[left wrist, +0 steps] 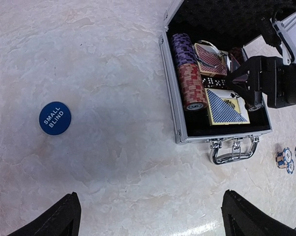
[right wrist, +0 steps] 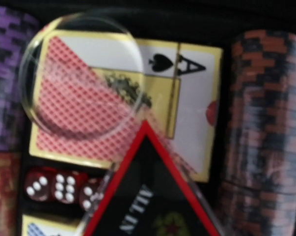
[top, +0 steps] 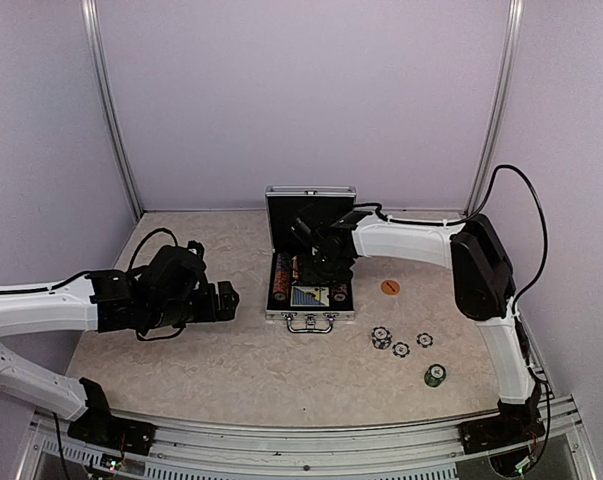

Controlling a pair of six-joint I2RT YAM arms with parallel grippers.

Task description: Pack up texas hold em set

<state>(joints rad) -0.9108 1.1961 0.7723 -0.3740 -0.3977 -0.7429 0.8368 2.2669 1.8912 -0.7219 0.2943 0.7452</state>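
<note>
Loose striped chips [top: 381, 337] and a green chip stack [top: 435, 375] lie at the lower right of the top view. An orange disc [top: 390, 287] sits just right of the open case [top: 286, 212]. A blue SMALL BLIND disc [left wrist: 55, 118] lies at the left of my left wrist view, well apart from the case.

My left gripper [left wrist: 150, 196] hangs empty with its fingers wide apart, and the case is to its upper right.

My right gripper [top: 326, 262] is over the case, above the red card deck [right wrist: 123, 98] and the red dice [right wrist: 59, 186], holding the triangular ALL IN plaque [right wrist: 148, 196].
</note>
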